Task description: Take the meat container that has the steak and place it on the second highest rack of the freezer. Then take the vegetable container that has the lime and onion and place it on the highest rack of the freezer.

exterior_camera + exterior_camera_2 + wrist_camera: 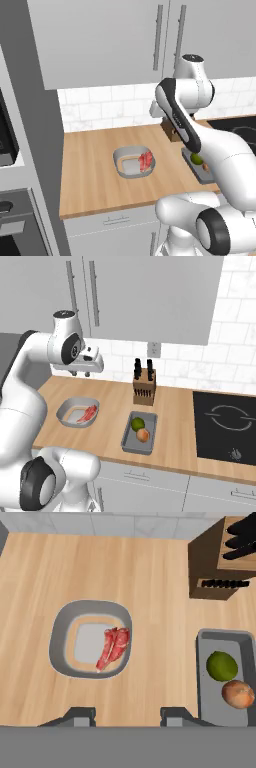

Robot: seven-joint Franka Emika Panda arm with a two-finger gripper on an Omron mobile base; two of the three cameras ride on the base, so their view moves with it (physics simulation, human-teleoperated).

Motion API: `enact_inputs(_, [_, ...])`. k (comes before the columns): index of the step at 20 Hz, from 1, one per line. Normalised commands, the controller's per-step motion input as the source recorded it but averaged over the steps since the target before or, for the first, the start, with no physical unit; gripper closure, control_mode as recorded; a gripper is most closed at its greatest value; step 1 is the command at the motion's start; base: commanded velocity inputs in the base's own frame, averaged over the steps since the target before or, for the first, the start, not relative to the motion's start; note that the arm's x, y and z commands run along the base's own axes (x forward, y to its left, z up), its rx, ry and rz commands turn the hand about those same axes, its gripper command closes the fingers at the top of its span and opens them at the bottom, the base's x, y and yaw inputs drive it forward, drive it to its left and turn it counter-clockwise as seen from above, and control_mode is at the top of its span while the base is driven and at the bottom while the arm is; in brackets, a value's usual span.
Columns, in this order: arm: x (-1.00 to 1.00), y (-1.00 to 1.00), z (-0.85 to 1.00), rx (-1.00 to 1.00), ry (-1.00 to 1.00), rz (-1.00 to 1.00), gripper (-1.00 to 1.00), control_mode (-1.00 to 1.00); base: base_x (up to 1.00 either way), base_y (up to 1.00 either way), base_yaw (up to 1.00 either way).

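Hiding most of the vegetable container (200, 172) behind the arm in the left base view, lime (196, 159) mostly in view. Running off the hand view's right edge: knife block (220, 562). Claw (127, 714) fingertips fully showing.

White arm rises from the base, bends at the elbow, wrist pointing down. Gripper (125, 713) hangs high above the wooden counter's middle, fingers (80, 714) parted, nothing between them, touching nothing.
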Motion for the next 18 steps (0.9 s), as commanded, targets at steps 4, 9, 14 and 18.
enact_inputs(4, [-0.16,0.28,-0.05,0.01,-0.02,0.00,-1.00,-1.00,0.00,0.00,0.00])
enact_inputs(9, [0.00,0.99,-0.69,0.12,0.00,-0.06,-1.00,-1.00,0.00,0.00,0.00])
enact_inputs(14, [0.03,0.50,-0.92,0.29,0.01,-0.21,-1.00,-1.00,0.00,0.00,0.00])
enact_inputs(18, [0.00,-0.02,-0.75,0.17,0.14,-0.59,-1.00,-1.00,0.00,0.00,0.00])
